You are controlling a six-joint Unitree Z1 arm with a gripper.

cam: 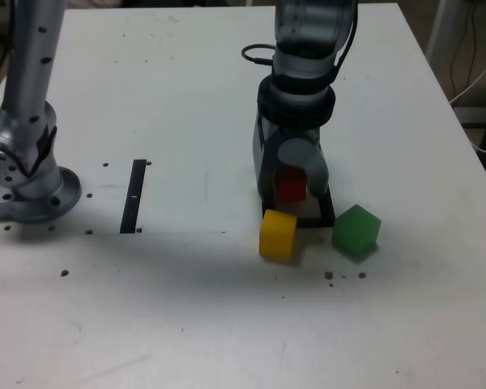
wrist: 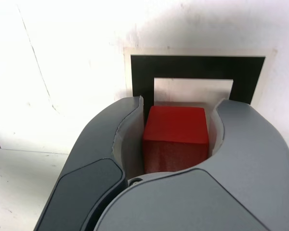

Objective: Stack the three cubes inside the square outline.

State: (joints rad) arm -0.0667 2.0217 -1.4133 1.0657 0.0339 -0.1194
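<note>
White surface [cam: 178, 308] is bearing outline [wrist: 197, 66]; at outline, jaws are clamping red cube [wrist: 176, 126] by opposite faces, probably suiting it: likely light, stiff.

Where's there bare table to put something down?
In the exterior view, between the black strip and the gripper; also below the yellow cube. It's crowded at the square outline: red cube, gripper, yellow and green cubes.
</note>
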